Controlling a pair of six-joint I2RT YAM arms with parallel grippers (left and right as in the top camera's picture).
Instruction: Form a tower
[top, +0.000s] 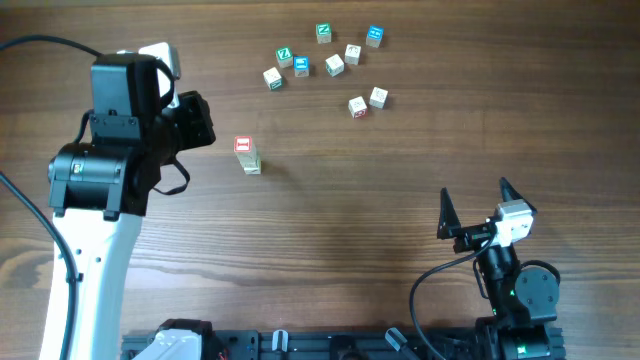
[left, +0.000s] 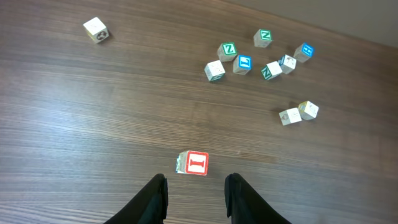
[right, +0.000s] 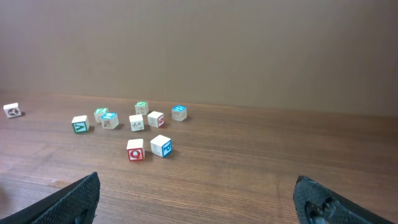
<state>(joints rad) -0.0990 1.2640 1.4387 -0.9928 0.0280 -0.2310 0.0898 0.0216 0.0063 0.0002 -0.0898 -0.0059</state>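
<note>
My left fingers (left: 154, 200), smooth, black and tapered, are slightly parted with nothing between them. Just ahead of their gap stands the tower (left: 194, 163), pale square wooden cubes with a red letter uppermost. Further out, loose cubes (left: 244, 63) lie scattered over the dark grained tabletop (left: 93, 124). My right fingers (right: 79, 198) spread wide, empty.

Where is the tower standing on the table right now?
The tower stands alone left of centre in the overhead view, just ahead of the left gripper, with the loose cubes clustered farther off to the right.
</note>
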